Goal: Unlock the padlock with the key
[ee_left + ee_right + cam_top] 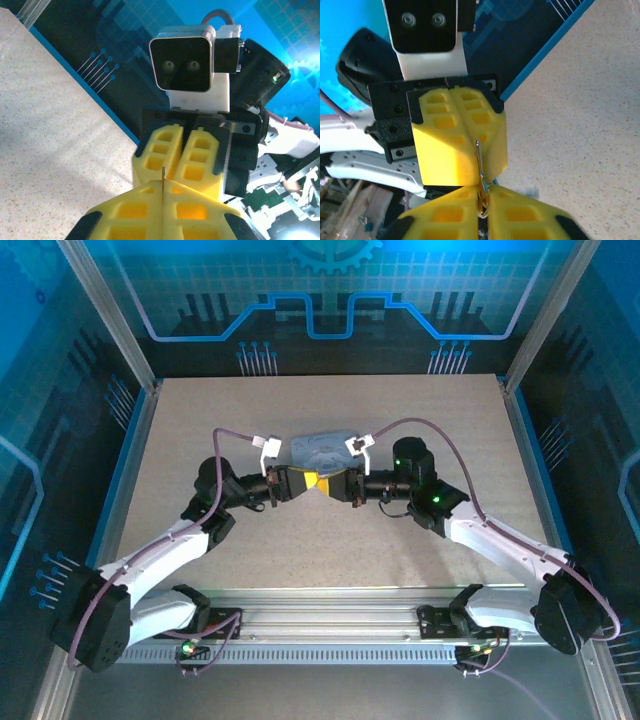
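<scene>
Right wrist view: thin shiny metal key (478, 150) bridges both yellow-fingered grippers; left gripper (479, 174) clamps it tight, right gripper (484, 200) sits narrow, its hold impossible to tell.

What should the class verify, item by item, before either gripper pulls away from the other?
1. Left gripper shut on the key: ok, its fingers meet around the thin sliver.
2. Right gripper let go: cannot tell; its fingers sit close beside the key's ringed end.
3. Key in line with both grippers: ok, it runs along the finger seams.
4. Grippers tip to tip: ok, they meet head-on above the table.
5. Tin out of the way: ok, it lies beyond the fingertips.
</scene>
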{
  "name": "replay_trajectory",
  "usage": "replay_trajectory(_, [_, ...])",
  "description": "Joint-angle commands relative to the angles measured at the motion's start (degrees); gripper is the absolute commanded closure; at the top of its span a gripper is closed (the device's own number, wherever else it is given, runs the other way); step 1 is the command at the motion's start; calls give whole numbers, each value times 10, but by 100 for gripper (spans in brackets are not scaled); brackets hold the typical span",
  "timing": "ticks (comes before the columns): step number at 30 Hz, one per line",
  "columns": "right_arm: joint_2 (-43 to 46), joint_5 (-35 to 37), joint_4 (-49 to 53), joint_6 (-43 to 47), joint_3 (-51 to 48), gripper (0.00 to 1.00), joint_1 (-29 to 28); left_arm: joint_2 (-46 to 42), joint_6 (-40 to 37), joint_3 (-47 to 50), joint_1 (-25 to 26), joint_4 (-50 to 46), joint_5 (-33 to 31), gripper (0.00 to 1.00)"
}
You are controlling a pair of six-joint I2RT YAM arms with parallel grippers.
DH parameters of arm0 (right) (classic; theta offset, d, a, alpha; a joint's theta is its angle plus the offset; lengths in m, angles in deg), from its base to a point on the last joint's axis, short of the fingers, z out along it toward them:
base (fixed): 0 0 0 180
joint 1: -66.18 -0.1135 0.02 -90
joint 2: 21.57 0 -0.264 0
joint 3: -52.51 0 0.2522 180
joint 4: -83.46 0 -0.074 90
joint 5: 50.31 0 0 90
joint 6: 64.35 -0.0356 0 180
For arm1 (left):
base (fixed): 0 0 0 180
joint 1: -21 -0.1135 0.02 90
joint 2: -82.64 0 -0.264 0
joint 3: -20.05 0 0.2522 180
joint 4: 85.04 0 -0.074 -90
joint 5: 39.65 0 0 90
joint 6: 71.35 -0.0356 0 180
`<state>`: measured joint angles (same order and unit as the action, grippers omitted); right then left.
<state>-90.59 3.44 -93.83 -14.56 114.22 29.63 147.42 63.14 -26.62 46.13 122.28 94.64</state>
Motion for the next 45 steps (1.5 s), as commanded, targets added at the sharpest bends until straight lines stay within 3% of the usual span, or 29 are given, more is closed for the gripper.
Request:
replay_trajectory(1, [17,-15,57,27,21,80,19,-13,-66,-35,4,-51,30,100])
replay_trajectory(10, [41,-93,191,62,97,71,89,-11,-219,-96,4,-240,90,100])
replay_trajectory(22, [-20,-148,271,106,162,67,54,-3,-370,-161,4,-416,153,100])
replay_trajectory(27, [-46,-153,284,117,177,67,31,6,-390,-180,4,-448,174,100])
replay_trajectory(35, [-59,-157,285,123,184,84,23,10,-396,-188,4,-466,184,100])
replay_trajectory(45, [-59,-166,295,143,180,81,18,22,-395,-201,4,-472,192,100])
